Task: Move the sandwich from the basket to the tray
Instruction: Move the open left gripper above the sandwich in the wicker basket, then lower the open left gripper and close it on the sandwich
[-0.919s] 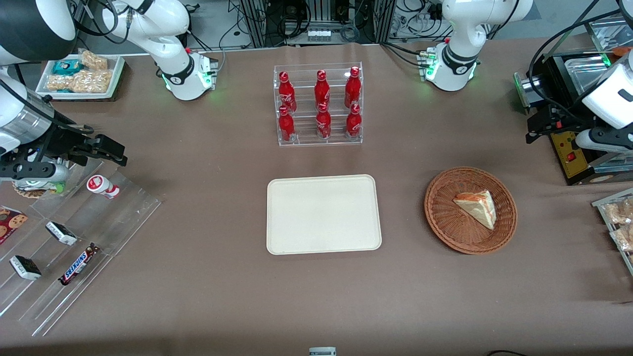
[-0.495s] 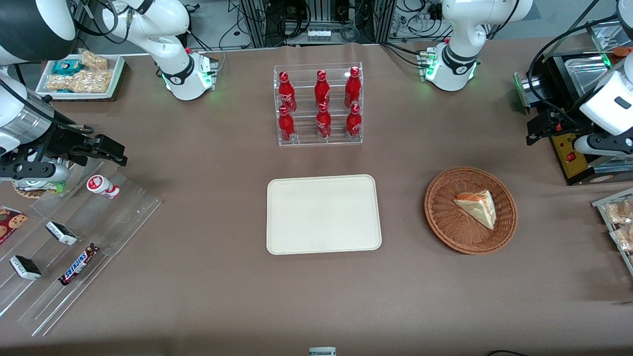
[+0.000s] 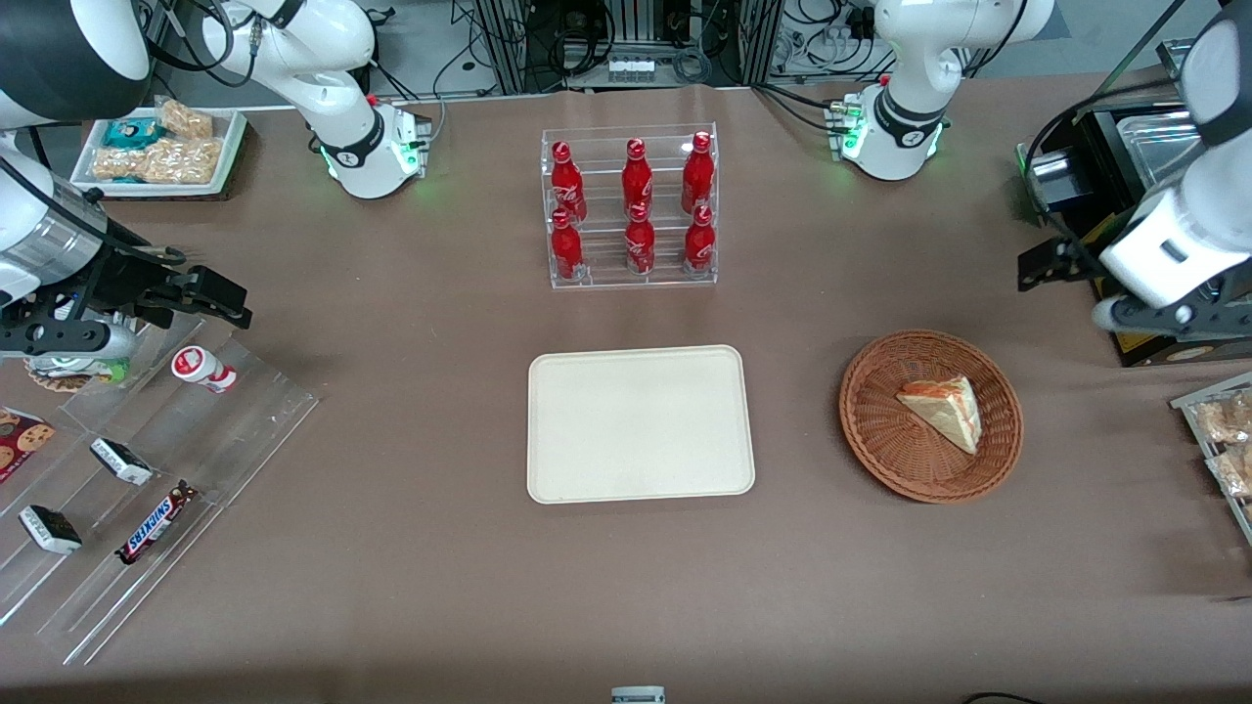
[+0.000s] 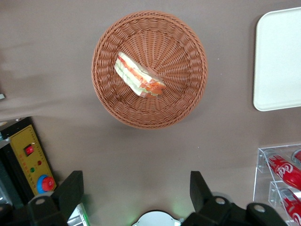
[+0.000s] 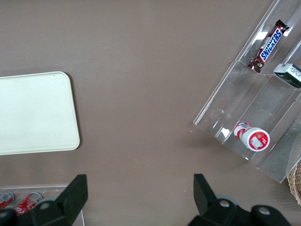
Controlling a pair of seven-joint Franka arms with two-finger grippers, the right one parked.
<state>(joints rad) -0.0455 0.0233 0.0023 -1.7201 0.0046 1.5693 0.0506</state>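
Presently nothing moved: sandwich (image 3: 943,412) lies in basket (image 3: 885,460), tray (image 3: 641,423) bare; gripper (image 4: 136,190) above, fingers (image 4: 70,190) wide, unloaded.

Open gripper (image 4: 136,197) hangs above bare table; basket (image 4: 149,69) unobstructed nearby.

Front view: high, steep down over whole tabletop (image 3: 391,587). Left wrist view: straight down from above basket (image 4: 149,69); pincer (image 4: 136,197) open. Both share basket, tray (image 3: 641,423).
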